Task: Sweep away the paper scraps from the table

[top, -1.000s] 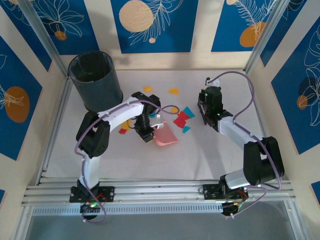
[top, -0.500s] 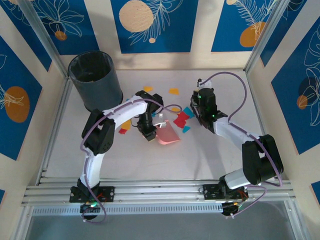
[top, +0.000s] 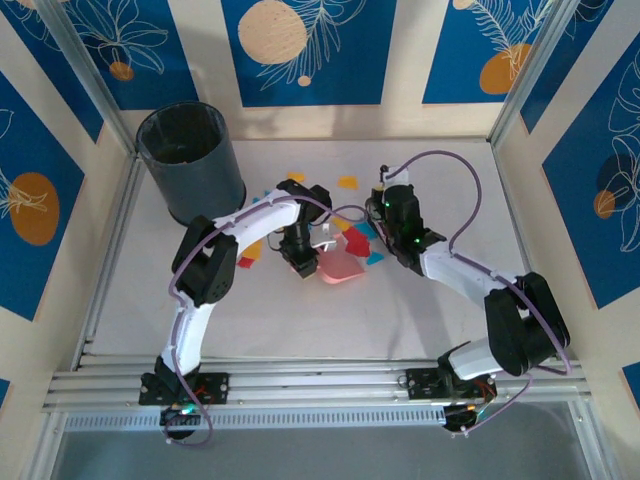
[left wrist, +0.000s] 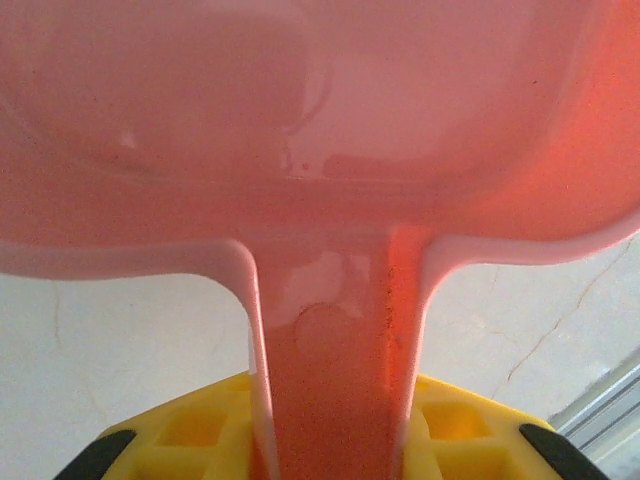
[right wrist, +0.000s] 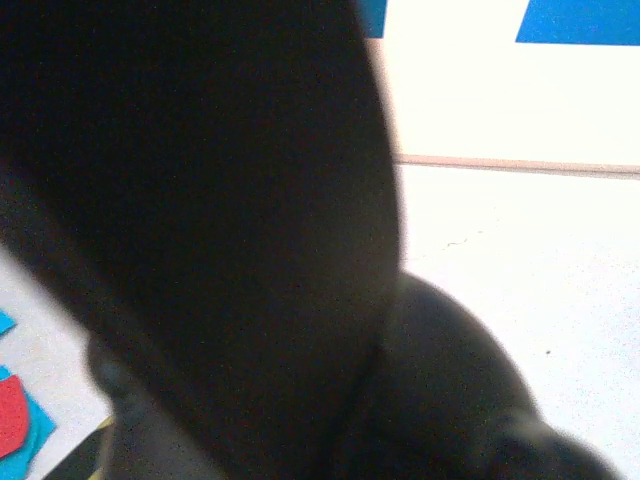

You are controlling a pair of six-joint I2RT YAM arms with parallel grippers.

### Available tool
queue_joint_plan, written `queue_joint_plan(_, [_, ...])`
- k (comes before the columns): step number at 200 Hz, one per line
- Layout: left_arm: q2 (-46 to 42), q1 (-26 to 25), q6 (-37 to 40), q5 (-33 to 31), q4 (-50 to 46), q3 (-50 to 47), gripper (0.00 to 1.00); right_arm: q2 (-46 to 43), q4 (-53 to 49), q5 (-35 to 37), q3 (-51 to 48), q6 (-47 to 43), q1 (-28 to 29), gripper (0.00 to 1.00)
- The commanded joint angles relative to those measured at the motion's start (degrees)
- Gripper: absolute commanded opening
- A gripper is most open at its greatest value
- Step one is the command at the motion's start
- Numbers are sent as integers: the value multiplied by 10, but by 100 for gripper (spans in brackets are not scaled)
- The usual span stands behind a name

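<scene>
The pink plastic dustpan (left wrist: 320, 120) is cropped by the top and both side edges of the left wrist view, its far end lost from sight. The left gripper (left wrist: 330, 455), clamped on its handle, is cut off by the bottom edge, with only parts of its yellow plastic fingers (left wrist: 190, 440) seen. In the right wrist view a large dark rounded shape (right wrist: 200, 230) is blurred beyond recognition, and red and teal paper scraps (right wrist: 12, 425) are clipped at the lower left corner. From above, several scraps are partly covered by the two arms, and the right gripper's (top: 385, 228) fingertips are hidden under its black body.
</scene>
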Motion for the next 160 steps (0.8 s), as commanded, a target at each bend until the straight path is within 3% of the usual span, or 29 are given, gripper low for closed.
queue_joint_plan(1, [21,-6,-19,-16,-3,20,0,-13,-47,2,-21,33,13,0])
queue_joint_plan(160, [32,-6,-19,-5,-11,47,0,-75,-107,-62,-16,49,40,0])
